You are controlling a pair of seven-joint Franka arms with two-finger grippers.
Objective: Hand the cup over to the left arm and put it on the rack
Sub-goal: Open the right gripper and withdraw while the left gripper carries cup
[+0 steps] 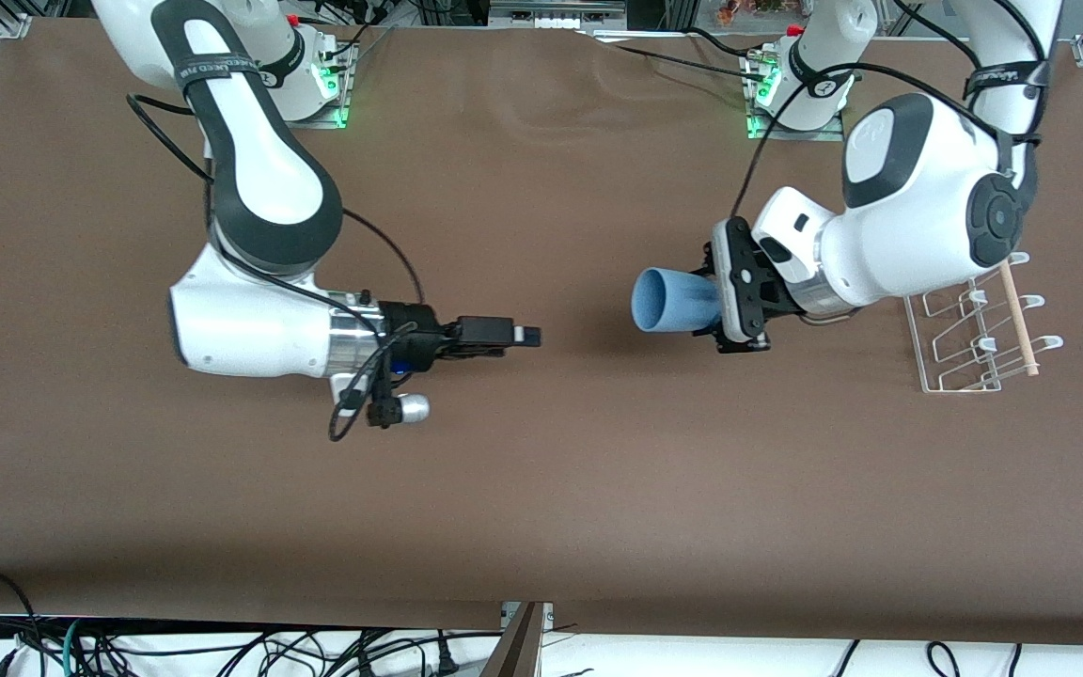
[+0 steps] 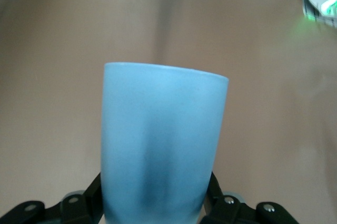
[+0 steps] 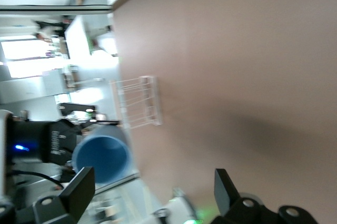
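Blue cup (image 1: pixel 671 301), empty, in left end effector (image 1: pixel 725 315).

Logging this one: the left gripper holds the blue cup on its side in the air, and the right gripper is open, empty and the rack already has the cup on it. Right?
Not quite: the rack holds nothing. The front view shows the cup gripped in the left gripper, on its side over the table. The right gripper is open and empty, as you say.

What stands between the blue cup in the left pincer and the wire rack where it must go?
Nothing visible on the table does. The left pincer holds the cup on its side above bare table, and the rack stands toward the left arm's end, partly under that arm's own wrist. The right pincer is open, apart from the cup.
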